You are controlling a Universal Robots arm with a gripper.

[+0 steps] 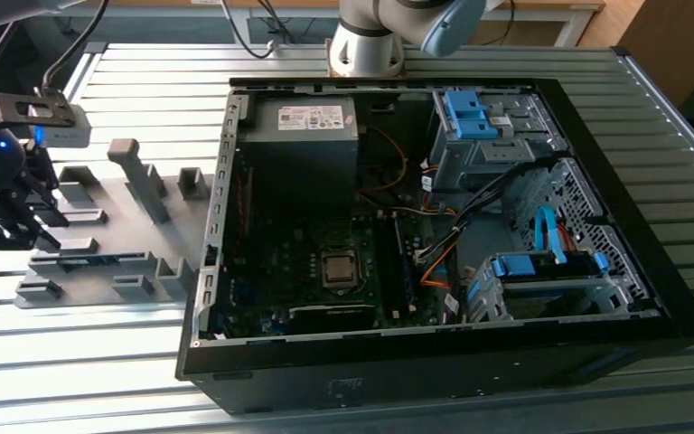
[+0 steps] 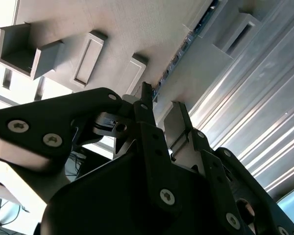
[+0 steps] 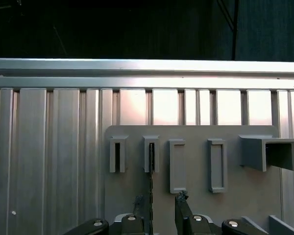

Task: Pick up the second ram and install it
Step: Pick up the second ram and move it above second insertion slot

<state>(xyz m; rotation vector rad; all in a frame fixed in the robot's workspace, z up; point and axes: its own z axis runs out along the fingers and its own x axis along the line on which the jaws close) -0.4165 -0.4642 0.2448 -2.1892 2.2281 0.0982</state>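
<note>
Ribbed metal table (image 1: 82, 380) under everything, with an open computer case (image 1: 383, 384) lying on it toward the exterior view's right. Beside the case, toward the exterior view's left, a grey fixture plate (image 1: 124, 237) with slotted blocks. Over that plate, the gripper (image 3: 159, 201), in line with the second ram (image 3: 151, 181). Stands on its thin edge in a slotted block, long axis running straight away from the gripper in both wrist views. Fingers (image 3: 182, 205) spread apart, flanking its near end, gripping nothing.
</note>
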